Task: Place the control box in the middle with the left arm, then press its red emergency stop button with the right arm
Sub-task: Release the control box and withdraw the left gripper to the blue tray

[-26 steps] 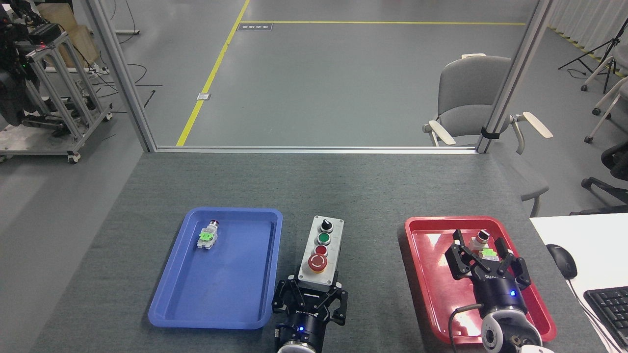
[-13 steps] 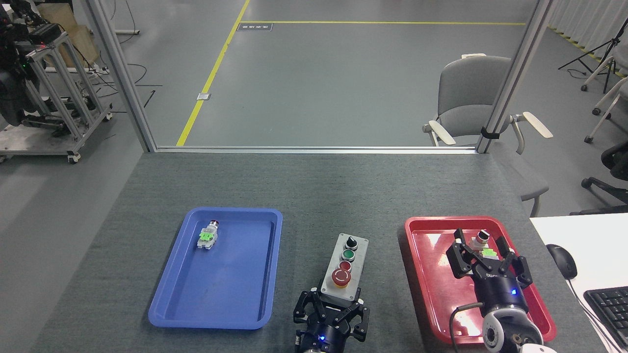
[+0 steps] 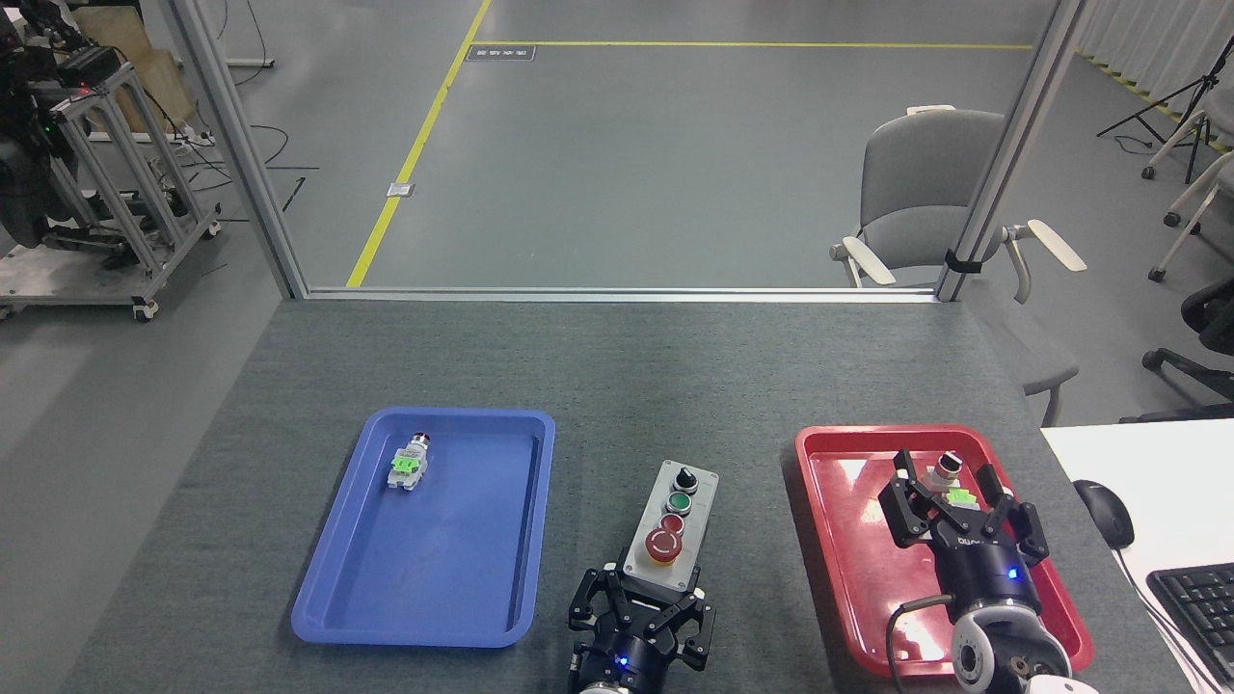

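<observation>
1. One second has carried the control box (image 3: 671, 526) rightward away from the blue tray's (image 3: 328, 617) edge; it still sits on the middle (image 3: 742, 405) felt, between both trays.
2. Your left gripper (image 3: 640, 617) now lets go of its near end.
3. Your right gripper (image 3: 959, 511) hovers splayed over the red tray (image 3: 829, 578); the pressing is yet to come.

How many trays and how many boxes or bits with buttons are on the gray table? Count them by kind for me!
Trays: 2, the blue tray and the red tray.
Control box: 1.
Small loose button parts: 2, one in blue, one in red.
Total: 5.
</observation>
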